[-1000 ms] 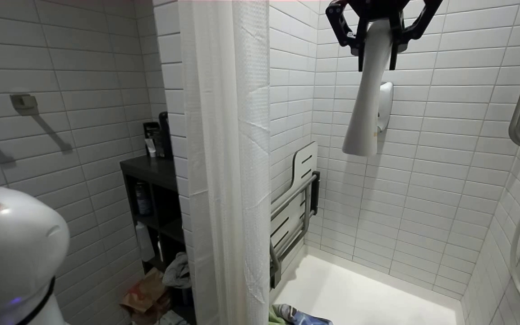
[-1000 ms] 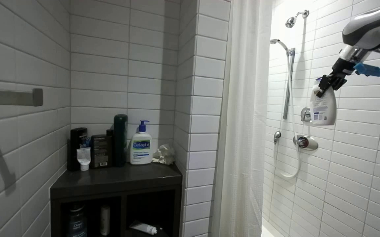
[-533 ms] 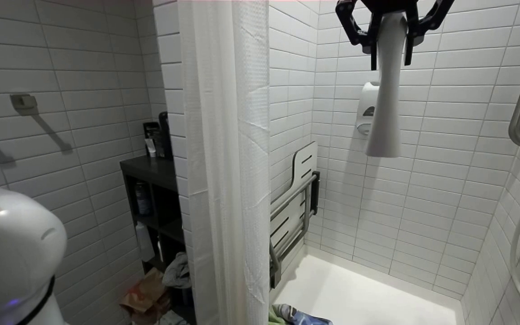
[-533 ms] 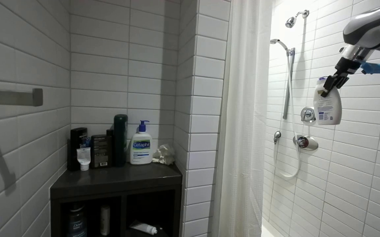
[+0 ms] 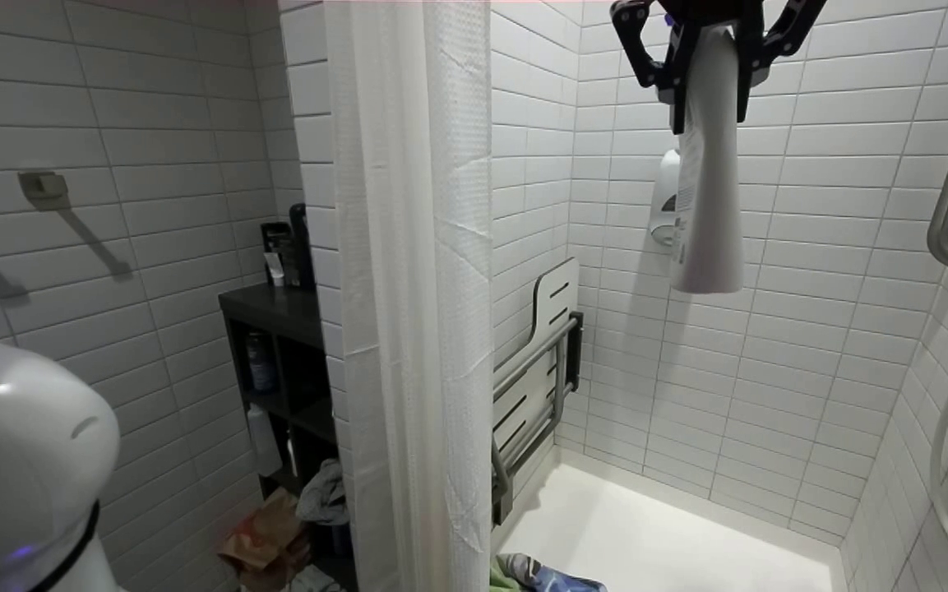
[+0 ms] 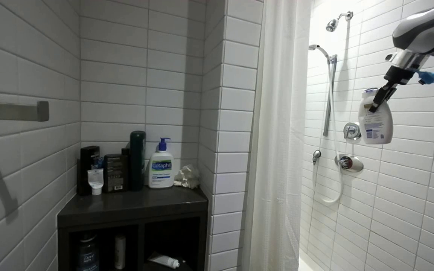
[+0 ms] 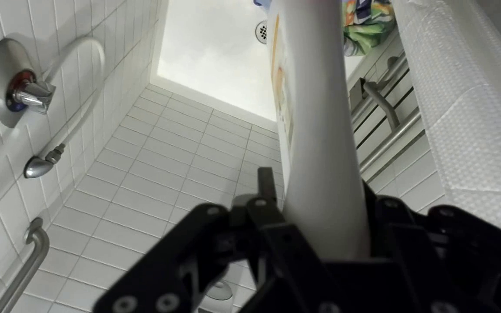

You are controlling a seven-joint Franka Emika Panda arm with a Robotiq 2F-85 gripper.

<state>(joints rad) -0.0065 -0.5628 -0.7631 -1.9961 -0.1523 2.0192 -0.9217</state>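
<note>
The gripper (image 5: 709,123) is standing partly open, its black fingers (image 5: 678,115) spreading only as far as the thickness of a white bottle (image 6: 378,126) and clasping it from both sides near its top. The bottle is hanging in mid-air inside the shower (image 5: 769,370), well above the shower floor (image 5: 646,526), roughly upright with its base downward. In an exterior view its blue cap (image 6: 370,90) is showing just beside the fingers and its printed label (image 6: 373,130) is showing below them. A wall dispenser (image 5: 665,197) is appearing partly behind the bottle in an exterior view. A folding seat (image 5: 523,386) is resting raised against the side wall (image 5: 535,205). The curtain (image 5: 408,288) is hanging between the shower and a dark shelf (image 6: 134,212). On its top surface, left and right as viewed, a pump bottle (image 6: 161,171) is standing near the back edge; a crumpled wad (image 6: 188,177) is lying just beside it at the back right corner, and a tall green bottle (image 6: 137,160) is standing on its other side. A white tube (image 6: 95,180) is standing nearer the left edge. In the wrist view the white bottle is reaching down toward the shower floor, where a drain (image 7: 260,31) is showing beside it and a patterned cloth (image 7: 368,30) is lying along one edge.
</note>
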